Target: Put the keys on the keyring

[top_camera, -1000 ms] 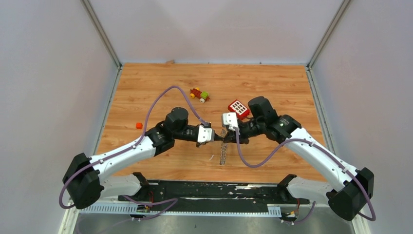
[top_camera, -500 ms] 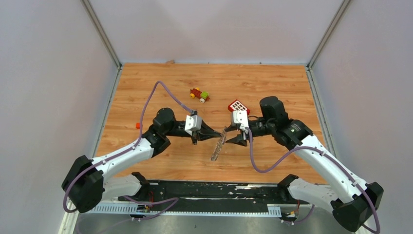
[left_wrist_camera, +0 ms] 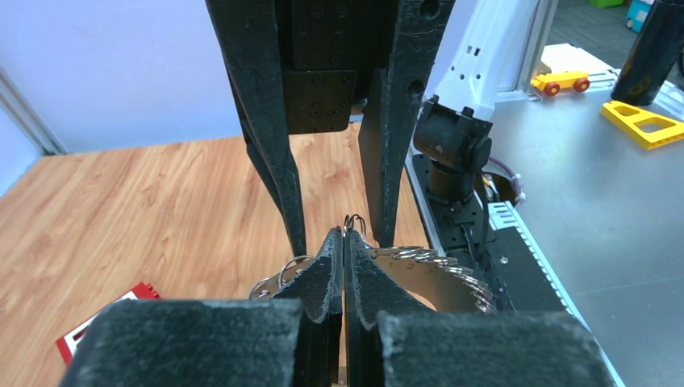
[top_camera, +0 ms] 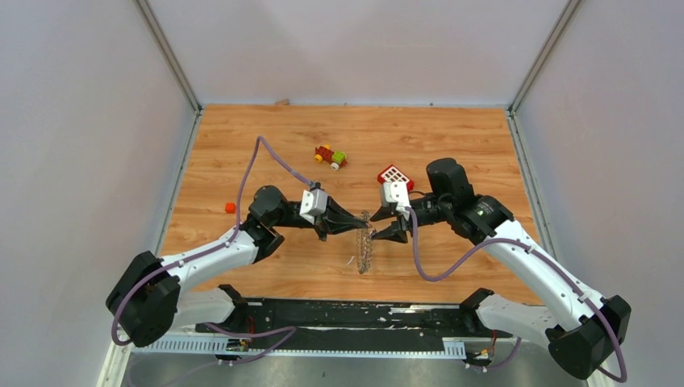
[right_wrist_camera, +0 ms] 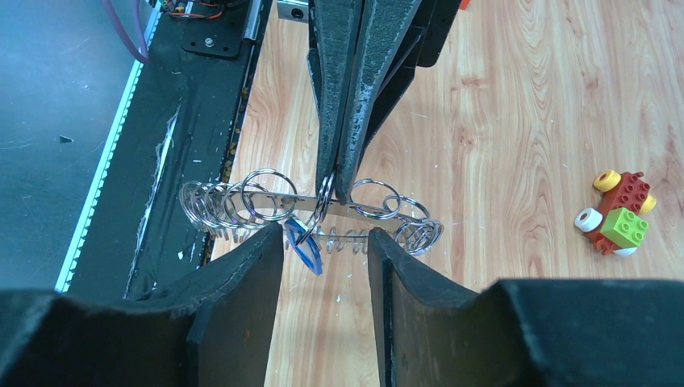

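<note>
The table [top_camera: 242, 145] is orange-brown wood grain. The keyring [right_wrist_camera: 314, 211] is bright silver, and a blue key [right_wrist_camera: 303, 243] shows against it. The block [top_camera: 394, 176] is red with a grid of white squares. The toy [top_camera: 331, 156] is red, yellow and green with white wheels. A cube [top_camera: 230, 207] is orange-red. The left gripper [top_camera: 353, 225] and right gripper [top_camera: 375, 228] are black; the arms [top_camera: 210, 256] are white with black joints, and the cables [top_camera: 266, 153] purple.

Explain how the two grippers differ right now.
The left gripper is shut, pinching a small ring of the keyring. The right gripper is open, its fingers spread either side of the keyring. In the top view, the left gripper reaches in from the left and the right gripper from the right. Both are black, two-fingered, and meet tip to tip at the keyring.
</note>
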{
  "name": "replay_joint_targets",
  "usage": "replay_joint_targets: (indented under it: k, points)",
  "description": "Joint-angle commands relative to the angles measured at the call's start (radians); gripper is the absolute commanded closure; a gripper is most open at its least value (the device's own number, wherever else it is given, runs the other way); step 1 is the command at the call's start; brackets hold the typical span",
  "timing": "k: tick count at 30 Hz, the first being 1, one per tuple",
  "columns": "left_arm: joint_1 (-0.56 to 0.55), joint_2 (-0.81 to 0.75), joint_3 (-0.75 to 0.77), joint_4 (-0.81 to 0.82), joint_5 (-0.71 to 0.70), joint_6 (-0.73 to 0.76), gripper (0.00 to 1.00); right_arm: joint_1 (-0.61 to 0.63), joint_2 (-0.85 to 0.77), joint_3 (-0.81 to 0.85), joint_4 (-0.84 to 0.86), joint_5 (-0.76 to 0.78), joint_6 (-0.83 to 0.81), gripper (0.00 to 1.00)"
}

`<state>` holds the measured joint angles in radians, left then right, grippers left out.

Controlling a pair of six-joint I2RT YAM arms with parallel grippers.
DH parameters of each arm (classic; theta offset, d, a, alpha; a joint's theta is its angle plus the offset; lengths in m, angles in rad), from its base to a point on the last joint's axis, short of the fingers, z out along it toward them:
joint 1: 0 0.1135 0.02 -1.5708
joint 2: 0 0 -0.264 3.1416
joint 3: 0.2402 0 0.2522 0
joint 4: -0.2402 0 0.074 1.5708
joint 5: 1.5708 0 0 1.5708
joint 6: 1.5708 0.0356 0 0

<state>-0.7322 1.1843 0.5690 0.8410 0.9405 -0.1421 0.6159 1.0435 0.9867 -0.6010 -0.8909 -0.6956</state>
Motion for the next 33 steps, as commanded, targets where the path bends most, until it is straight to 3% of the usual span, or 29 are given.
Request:
replay_joint_targets:
  k: [1,17,33]
  points:
    - [0.002,-0.001,-0.004,0.094,-0.019,-0.016,1.0,-0.007,-0.019,0.034,0.025,-0.057,0.006,0.58]
    - [0.002,0.024,-0.022,0.123,-0.022,-0.029,1.0,-0.011,-0.013,0.036,0.048,-0.033,0.023,0.73]
    - [0.002,0.033,-0.027,0.181,-0.027,-0.09,1.0,-0.012,-0.003,0.013,0.099,-0.02,0.051,0.77]
